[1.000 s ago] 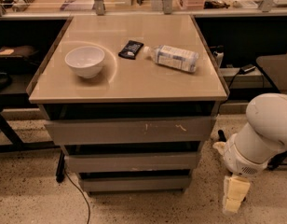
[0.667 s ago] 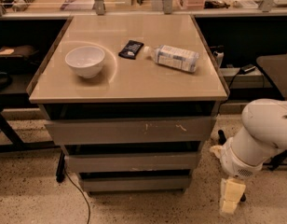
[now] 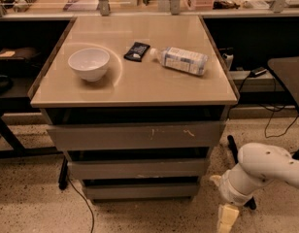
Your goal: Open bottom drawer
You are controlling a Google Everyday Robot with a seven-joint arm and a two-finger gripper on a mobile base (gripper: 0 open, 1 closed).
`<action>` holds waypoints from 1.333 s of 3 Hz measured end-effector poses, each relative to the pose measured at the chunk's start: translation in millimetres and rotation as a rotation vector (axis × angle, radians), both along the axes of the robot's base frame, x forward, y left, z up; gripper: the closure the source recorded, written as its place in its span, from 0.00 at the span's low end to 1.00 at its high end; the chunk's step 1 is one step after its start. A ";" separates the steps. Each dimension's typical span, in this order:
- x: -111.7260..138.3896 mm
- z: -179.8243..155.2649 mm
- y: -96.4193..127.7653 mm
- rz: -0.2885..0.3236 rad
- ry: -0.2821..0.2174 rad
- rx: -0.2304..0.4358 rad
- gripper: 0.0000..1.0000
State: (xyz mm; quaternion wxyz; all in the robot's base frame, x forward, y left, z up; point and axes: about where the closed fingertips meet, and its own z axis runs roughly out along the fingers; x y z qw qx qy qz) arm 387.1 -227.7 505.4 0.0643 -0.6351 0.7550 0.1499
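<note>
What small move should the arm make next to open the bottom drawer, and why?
Probably move the claw sideways toward the bottom drawer. It hangs low, right of the cabinet, apart from the drawer front, so it cannot pull yet.

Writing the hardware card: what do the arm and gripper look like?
The arm is a smooth, rounded white shell with a few small dark dots, narrowing to a ringed white wrist. The gripper, low near the floor right of the bottom drawer, is a blocky cream-yellow piece. No cables show on either.
</note>
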 end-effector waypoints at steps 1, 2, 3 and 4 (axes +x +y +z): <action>10.0 -58.1 -1.9 0.002 0.004 0.038 0.00; 14.9 -82.7 -4.2 -0.005 -0.017 0.083 0.00; 14.1 -85.8 -3.9 -0.002 -0.015 0.087 0.00; 15.7 -92.8 -2.3 -0.006 -0.014 0.109 0.00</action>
